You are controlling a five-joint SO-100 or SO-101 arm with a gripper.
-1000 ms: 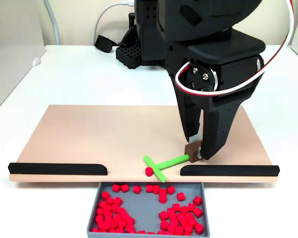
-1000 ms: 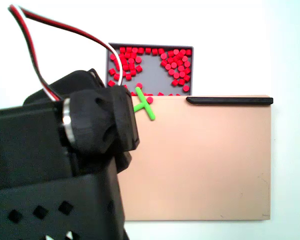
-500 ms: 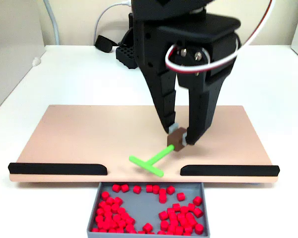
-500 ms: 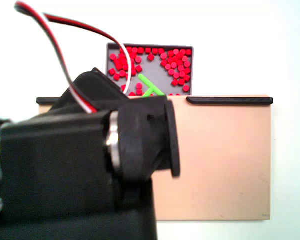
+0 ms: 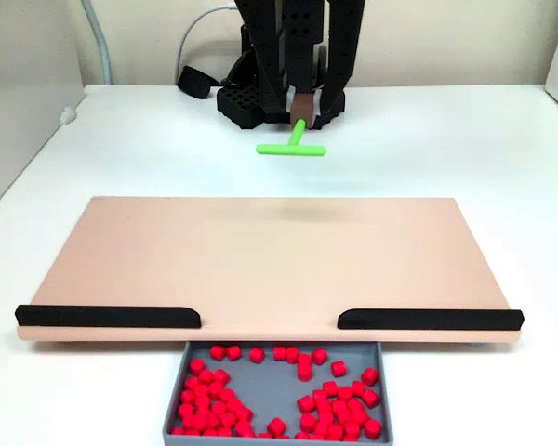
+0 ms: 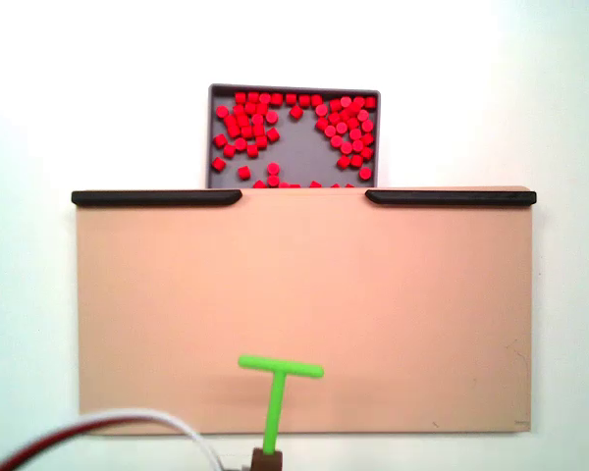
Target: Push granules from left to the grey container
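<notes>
The tan board (image 5: pixel 260 255) serves as the landmark throughout. My gripper (image 5: pixel 300 102) sits beyond the board's far edge, close to the black arm base (image 5: pixel 260 98), with its two black fingers (image 5: pixel 272 84) pointing down. They are clenched on the brown block (image 5: pixel 299 105) at the end of the green T-shaped pusher (image 5: pixel 292 144). The pusher's crossbar hangs above the white table (image 5: pixel 121 149), between the arm base and the board's far edge.

In the fixed view from above, the pusher (image 6: pixel 275 397) appears over the board's (image 6: pixel 304 314) lower edge, its stem running down to the brown block (image 6: pixel 267 460) and its crossbar over the board surface. A red, white and black cable (image 6: pixel 108 432) curves in beside it at the lower left.

The granules (image 5: pixel 288 395) all lie inside the grey container (image 5: pixel 177 400), which sits just against the board's near edge, in line with the gap between the two black strips (image 5: pixel 107 317) (image 5: pixel 428 320). In the view from above, the granules (image 6: pixel 294 132) cluster toward the side walls of the grey container (image 6: pixel 285 167), with a few along the edge touching the board. The board surface carries no granules.
</notes>
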